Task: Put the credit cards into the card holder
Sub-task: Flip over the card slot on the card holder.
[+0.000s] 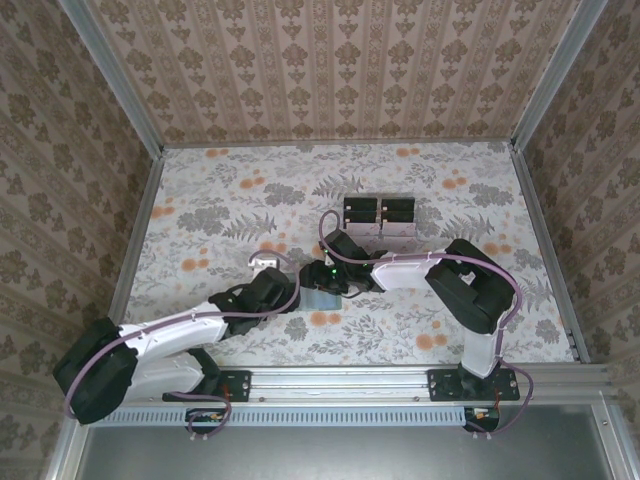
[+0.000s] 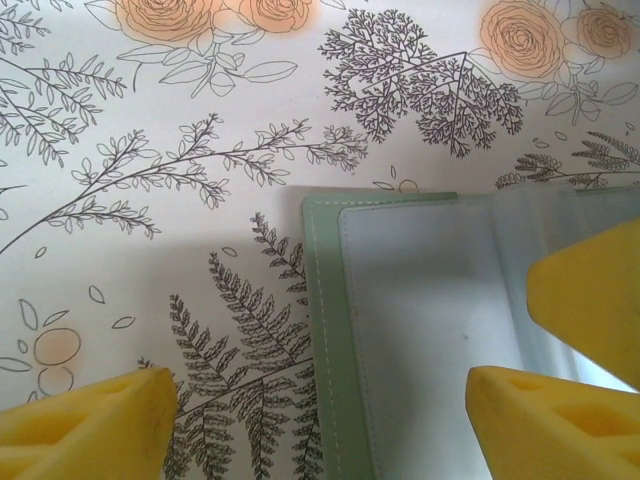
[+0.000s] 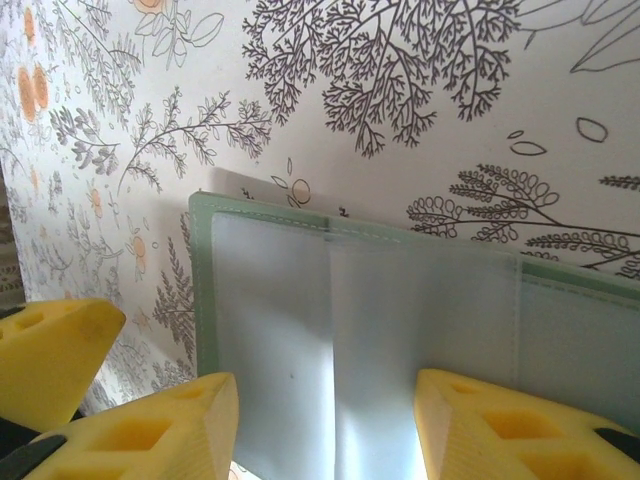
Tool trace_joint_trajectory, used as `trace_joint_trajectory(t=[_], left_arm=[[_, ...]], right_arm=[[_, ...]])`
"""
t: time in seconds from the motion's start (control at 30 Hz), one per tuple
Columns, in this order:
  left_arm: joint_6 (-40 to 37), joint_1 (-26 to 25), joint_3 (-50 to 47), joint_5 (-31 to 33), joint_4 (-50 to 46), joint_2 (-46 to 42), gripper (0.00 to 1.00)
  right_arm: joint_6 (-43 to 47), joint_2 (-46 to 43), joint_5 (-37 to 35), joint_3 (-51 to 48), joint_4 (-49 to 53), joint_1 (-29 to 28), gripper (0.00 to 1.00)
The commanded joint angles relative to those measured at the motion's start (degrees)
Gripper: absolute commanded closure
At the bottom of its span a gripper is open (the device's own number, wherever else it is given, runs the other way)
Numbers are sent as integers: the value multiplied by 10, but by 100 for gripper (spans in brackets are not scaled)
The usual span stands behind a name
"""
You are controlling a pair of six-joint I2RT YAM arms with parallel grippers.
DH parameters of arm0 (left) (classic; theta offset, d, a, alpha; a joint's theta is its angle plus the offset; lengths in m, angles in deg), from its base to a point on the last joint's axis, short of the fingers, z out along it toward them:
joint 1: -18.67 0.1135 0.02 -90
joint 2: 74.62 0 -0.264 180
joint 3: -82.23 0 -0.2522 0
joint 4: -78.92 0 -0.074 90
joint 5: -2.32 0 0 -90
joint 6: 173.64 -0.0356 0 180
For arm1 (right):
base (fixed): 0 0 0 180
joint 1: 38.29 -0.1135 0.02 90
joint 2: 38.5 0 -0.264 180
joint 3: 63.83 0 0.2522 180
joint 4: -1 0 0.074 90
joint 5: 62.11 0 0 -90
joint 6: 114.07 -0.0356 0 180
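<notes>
From overhead — black-block tray [image 1: 380,222]; at wrists (close) — card holder [image 2: 420,330] open.

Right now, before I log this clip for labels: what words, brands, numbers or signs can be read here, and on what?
None can be read.
The card holder shows plain green edging and blank clear pockets.
Any marks on the black blocks are too small to tell.
The table cover and walls carry only flower patterns.
</notes>
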Motion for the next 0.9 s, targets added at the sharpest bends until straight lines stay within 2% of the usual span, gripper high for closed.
trace_joint_trajectory(t=[0.0,0.17,0.37,0.5,0.87], left_arm=[[26,-14,-14,20,-41,-33,18],[9,-14,-40,4,-16,-77,18],[-39,-14,-69,-51,48,-103,18],[-58,-14,-75,-73,72,-99,18],[-70,-18,-65,-78,110,-49,18]], right_arm=[[-15,18,13,3,-25,-8,48],[-24,23,15,3,-33,-7,48],[-32,28,21,10,-36,-8,47],[-35,31,24,14,-37,-7,46],[-42,35,26,11,-43,-7,45]])
